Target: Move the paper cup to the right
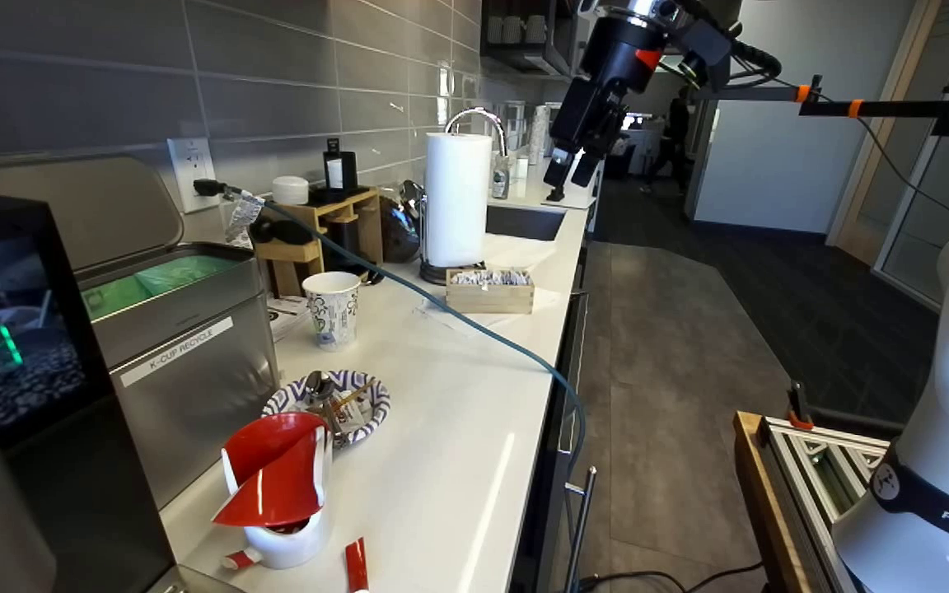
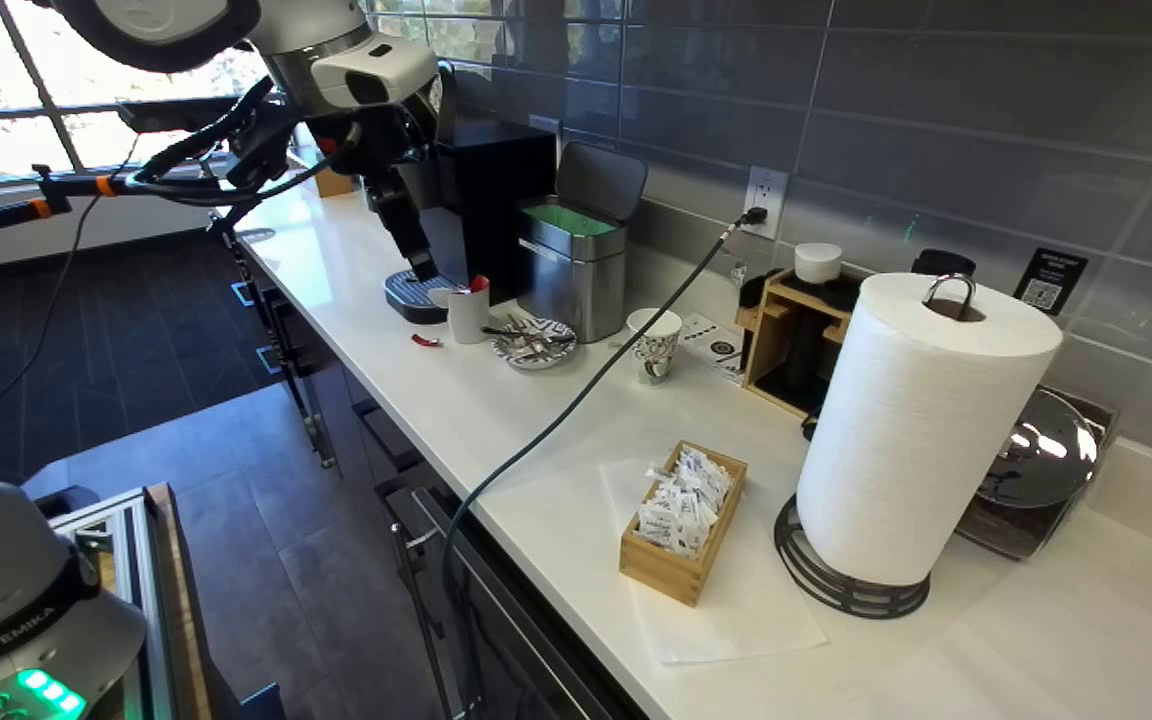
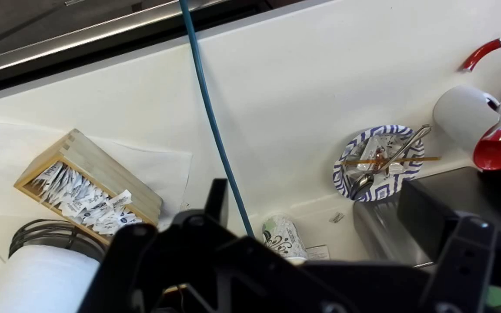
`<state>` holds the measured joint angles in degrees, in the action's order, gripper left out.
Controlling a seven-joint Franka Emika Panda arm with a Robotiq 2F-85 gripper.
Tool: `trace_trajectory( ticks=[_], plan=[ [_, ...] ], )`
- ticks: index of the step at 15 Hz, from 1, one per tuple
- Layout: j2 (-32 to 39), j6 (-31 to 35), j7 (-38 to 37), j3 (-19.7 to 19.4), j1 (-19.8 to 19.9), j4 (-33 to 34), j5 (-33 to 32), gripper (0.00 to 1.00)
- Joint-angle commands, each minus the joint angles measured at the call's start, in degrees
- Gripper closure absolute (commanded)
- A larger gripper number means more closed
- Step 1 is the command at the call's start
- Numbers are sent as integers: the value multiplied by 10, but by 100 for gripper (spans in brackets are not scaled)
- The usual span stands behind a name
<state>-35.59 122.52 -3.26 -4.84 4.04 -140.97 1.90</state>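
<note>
The paper cup [image 1: 333, 311] is white with a dark leaf pattern and stands upright on the white counter. It also stands there in an exterior view [image 2: 654, 350], beyond a dark cable. In the wrist view the cup [image 3: 283, 234] shows below the middle, its rim partly hidden by the gripper body. My gripper [image 3: 320, 208] is open, with its two fingers wide apart and nothing between them. It is held high above the counter, apart from the cup, in both exterior views [image 1: 571, 171] [image 2: 423, 265].
A blue-green cable [image 3: 209, 104] crosses the counter near the cup. A wooden packet box [image 2: 684, 520] and a paper towel roll [image 2: 921, 430] stand on one side. A patterned plate [image 1: 277, 399], a red-and-white mug [image 1: 285, 535] and a steel bin [image 1: 203, 362] are on the other.
</note>
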Motion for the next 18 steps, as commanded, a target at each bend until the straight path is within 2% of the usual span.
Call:
trace_trajectory(
  ticks=[1,10,14,18],
  plan=[
    [0,-1,2,3,4,1,3,0],
    [0,-1,2,3,4,1,3,0],
    [105,26,-46,-1,4,81,43,0],
    [235,41,-123,9,33,195,14,0]
  ],
)
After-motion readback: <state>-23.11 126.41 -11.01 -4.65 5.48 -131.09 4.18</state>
